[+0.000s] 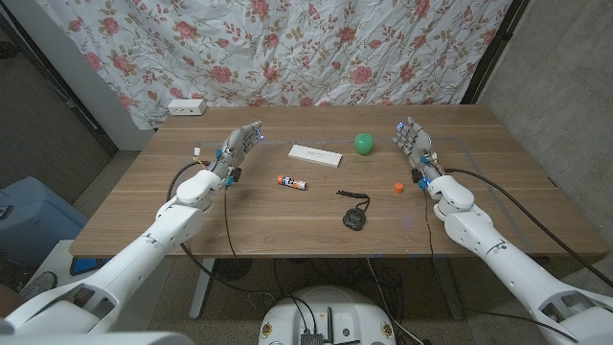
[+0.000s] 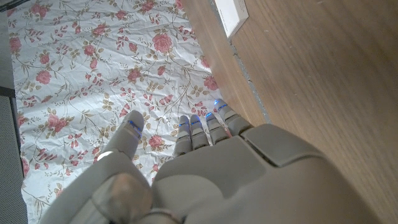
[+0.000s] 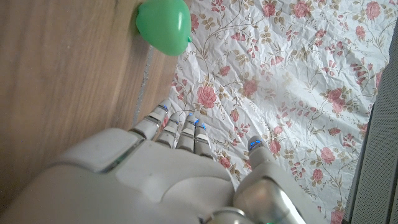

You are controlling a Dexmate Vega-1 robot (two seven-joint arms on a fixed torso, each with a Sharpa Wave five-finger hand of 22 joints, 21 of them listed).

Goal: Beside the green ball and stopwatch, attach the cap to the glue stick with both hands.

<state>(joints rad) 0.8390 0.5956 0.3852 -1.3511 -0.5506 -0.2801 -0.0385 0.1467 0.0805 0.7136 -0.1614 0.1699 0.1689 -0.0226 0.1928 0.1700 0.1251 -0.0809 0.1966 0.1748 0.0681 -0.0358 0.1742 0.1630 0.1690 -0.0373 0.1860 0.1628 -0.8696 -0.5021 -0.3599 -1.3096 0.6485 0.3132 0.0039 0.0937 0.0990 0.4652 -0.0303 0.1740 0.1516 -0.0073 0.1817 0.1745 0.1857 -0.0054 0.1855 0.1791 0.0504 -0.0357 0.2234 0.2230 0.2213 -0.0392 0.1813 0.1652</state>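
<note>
The glue stick, white with an orange end, lies uncapped on the wooden table near the middle. Its small orange cap sits apart to the right. A green ball stands further back, and a black stopwatch with its cord lies nearer the front. My left hand is raised at the left, fingers spread, holding nothing. My right hand is raised at the right, just behind the cap, fingers apart and empty.
A flat white box lies behind the glue stick. A white power strip sits at the table's back left corner. A flowered cloth hangs behind the table.
</note>
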